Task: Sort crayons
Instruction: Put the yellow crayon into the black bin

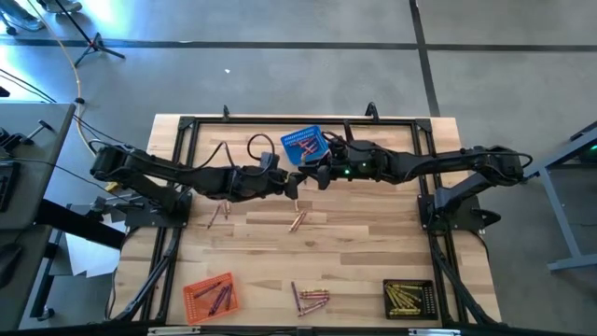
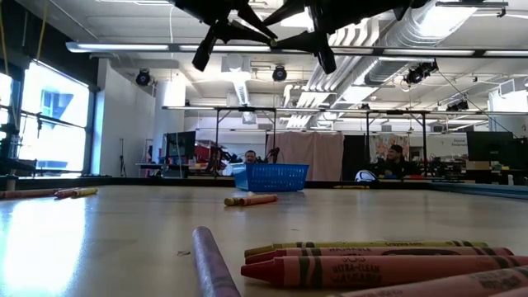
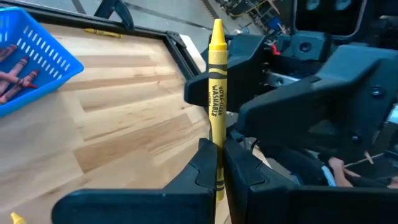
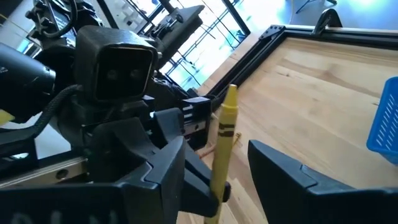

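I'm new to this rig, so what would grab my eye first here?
Above mid-table, the left claw is shut on an upright yellow crayon, with the open right claw around it. Just behind sits the blue basket with reddish crayons; loose crayons lie below.

Four cameras: overhead, table-level, two on the wrists.
Overhead faces straight down; the low one looks level into the room; both wrist cameras sit close, sharing the yellow crayon (image 3: 217,106) above the left gripper (image 3: 219,171).

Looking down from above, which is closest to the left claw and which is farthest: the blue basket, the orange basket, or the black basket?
From the left claw:
1. Blue basket, just behind, table's far side.
2. Orange basket, near-left corner.
3. Black basket, near-right corner.
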You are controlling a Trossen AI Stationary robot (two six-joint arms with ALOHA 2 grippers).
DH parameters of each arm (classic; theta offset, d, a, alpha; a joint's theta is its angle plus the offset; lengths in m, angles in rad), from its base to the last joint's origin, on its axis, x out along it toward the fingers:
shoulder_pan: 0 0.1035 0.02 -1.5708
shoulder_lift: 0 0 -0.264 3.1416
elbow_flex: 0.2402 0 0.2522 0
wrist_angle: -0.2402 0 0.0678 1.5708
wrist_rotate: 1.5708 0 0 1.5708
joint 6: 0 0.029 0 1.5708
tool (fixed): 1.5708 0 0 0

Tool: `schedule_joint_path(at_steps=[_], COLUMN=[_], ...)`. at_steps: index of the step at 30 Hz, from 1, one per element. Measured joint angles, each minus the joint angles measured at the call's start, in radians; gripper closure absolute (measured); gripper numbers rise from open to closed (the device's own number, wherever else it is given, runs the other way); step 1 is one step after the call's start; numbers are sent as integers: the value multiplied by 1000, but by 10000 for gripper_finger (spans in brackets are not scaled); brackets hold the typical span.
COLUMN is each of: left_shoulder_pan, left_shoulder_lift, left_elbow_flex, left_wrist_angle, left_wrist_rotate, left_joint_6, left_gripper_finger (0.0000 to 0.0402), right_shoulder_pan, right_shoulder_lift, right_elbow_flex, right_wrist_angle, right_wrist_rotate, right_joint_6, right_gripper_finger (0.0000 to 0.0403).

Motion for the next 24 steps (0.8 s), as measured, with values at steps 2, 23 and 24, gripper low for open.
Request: schedule_joint_path(at_steps=[2, 23, 24], left_shoulder_pan=[0, 20, 24], left_shoulder_lift=[1, 1, 1], left_elbow_flex=[0, -1, -1], left_wrist_angle=[0, -15, -21], left_wrist_rotate=[12, 86, 110], left_joint_6=[1, 107, 112], left_gripper_finger=[401, 296, 293], right_shoulder_pan=[0, -77, -88], right_shoulder_lift=[0, -56, -72], right_elbow_flex=[0, 15, 30], right_wrist_angle=[0, -258, -333], right_wrist_rotate=[0, -46, -56], right_joint_6=[1, -29, -51], right_gripper_finger=[255, 393, 393])
